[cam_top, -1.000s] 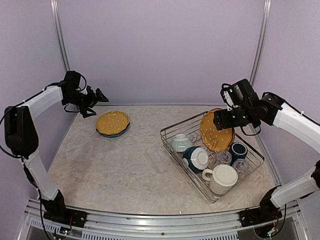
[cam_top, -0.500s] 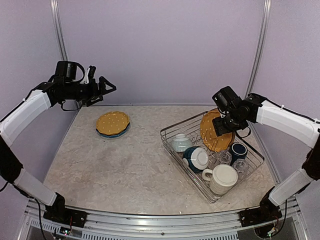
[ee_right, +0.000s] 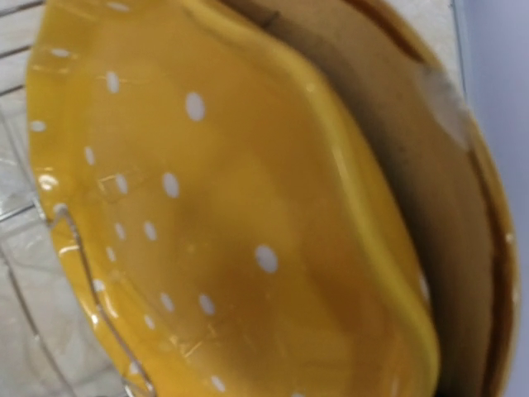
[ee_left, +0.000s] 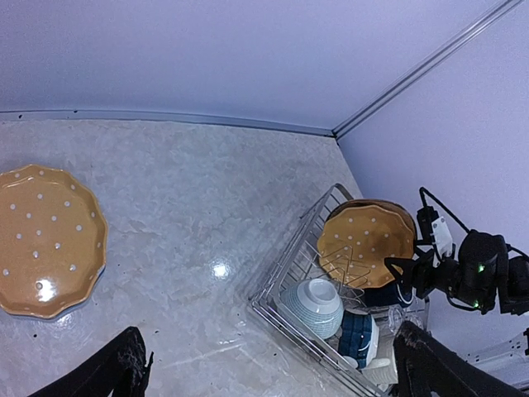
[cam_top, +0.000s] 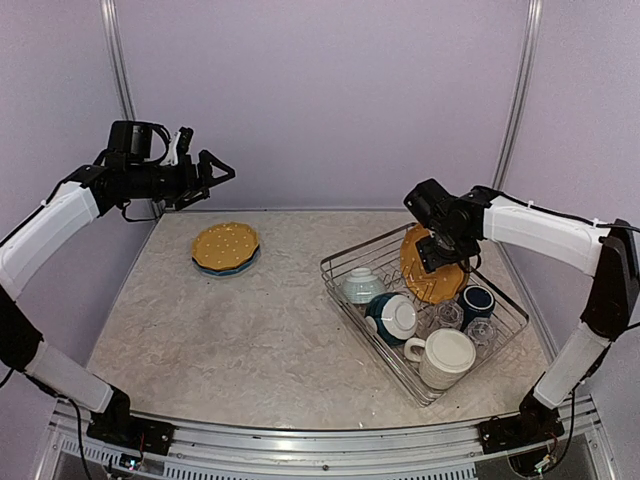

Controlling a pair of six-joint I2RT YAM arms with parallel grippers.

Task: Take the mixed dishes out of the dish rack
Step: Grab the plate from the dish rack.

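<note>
The orange plate (ee_right: 207,207) bears white dots; the dish rack (cam_top: 350,303) is silver, with a navy mug (cam_top: 476,300) and cream mug (cam_top: 447,357).

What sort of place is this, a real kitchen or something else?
Probably a lab test cell, not a kitchen: plain lilac walls in a metal frame, left arm and right arm bolted to a rail, dish rack on a stone-look tabletop.

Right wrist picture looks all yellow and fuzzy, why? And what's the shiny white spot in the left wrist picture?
Right wrist view: the camera is very close to the racked orange dotted plate, so it fills the frame and looks soft. Left wrist view: the white spot is light glaring off the table, with another gleam on the flat orange plate. Top external view: evenly lit and sharp.
</note>
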